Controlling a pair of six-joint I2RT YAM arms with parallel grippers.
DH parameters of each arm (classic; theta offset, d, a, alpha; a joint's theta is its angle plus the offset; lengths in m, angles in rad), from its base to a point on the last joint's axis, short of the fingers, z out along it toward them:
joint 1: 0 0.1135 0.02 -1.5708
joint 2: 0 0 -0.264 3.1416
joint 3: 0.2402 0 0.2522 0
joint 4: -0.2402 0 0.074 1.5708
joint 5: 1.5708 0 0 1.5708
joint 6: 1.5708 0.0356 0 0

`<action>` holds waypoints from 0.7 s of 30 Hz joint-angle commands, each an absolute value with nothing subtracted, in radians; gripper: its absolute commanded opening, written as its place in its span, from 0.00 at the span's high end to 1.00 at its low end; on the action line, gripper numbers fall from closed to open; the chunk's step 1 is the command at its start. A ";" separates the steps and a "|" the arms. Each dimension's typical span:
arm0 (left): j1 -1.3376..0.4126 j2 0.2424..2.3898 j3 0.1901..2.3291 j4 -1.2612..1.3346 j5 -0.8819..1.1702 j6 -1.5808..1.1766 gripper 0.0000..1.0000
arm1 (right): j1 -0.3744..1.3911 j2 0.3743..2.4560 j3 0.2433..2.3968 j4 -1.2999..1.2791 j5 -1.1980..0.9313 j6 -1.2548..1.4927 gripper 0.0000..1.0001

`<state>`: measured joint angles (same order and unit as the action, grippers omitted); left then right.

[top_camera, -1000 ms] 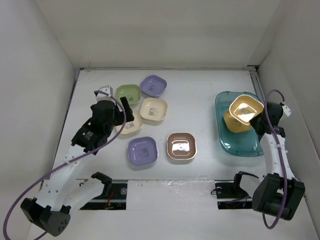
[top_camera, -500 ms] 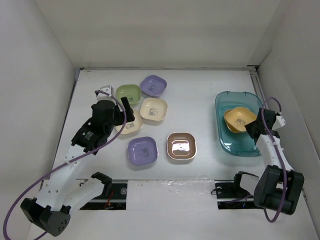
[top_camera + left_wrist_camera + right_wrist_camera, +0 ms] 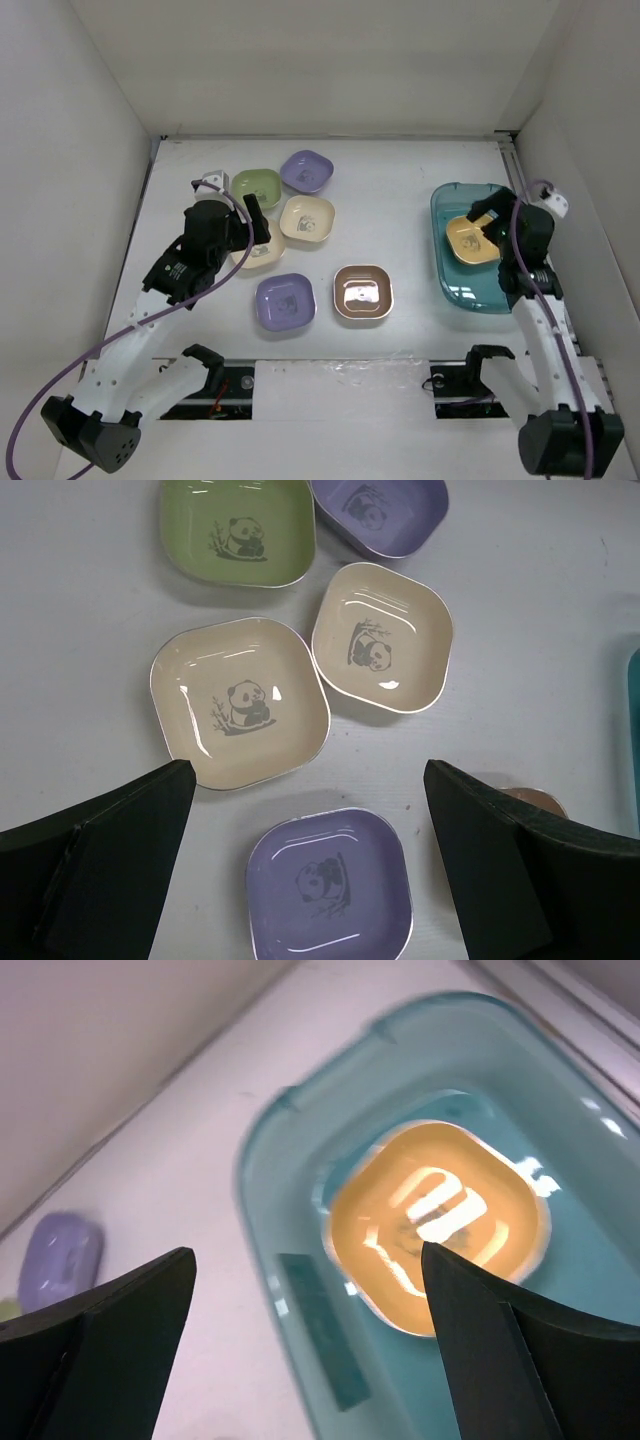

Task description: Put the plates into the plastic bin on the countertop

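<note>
The teal plastic bin (image 3: 468,297) (image 3: 268,1185) stands at the right of the countertop (image 3: 400,190). A yellow-orange plate (image 3: 470,241) (image 3: 437,1224) lies flat in it. My right gripper (image 3: 488,227) (image 3: 310,1355) hovers open well above that plate, holding nothing. On the left lie a green plate (image 3: 256,187) (image 3: 238,535), two lavender plates (image 3: 306,171) (image 3: 285,301) (image 3: 328,885), two cream plates (image 3: 307,219) (image 3: 382,650) (image 3: 240,702) and a brown-pink plate (image 3: 362,293). My left gripper (image 3: 262,232) (image 3: 310,870) hangs open above the left cream plate and the near lavender one.
White walls close in the countertop on the left, back and right. The small white block (image 3: 211,181) at the back left beside the green plate is the camera on my left wrist. The bin lies close to the right wall.
My right gripper lowered the yellow-orange plate into the bin, opened and let it go. The left arm has not moved.
</note>
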<state>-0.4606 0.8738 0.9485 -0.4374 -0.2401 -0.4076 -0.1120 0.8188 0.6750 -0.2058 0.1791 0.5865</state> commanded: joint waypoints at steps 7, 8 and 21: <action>-0.457 0.857 0.951 -0.420 -0.297 -0.414 0.00 | 0.387 1.388 1.101 -0.331 0.045 0.141 0.01; -0.457 0.857 0.951 -0.420 -0.298 -0.425 0.00 | 0.420 1.434 1.112 -0.343 0.044 0.126 0.01; -0.457 0.877 0.951 -0.430 -0.328 -0.436 0.00 | 0.695 1.338 0.792 -0.353 0.170 0.209 0.01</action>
<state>-0.4606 0.8803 0.9485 -0.4385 -0.3130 -0.4278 0.6834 1.3605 0.8444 -0.3664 0.1287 0.1844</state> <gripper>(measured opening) 0.993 0.991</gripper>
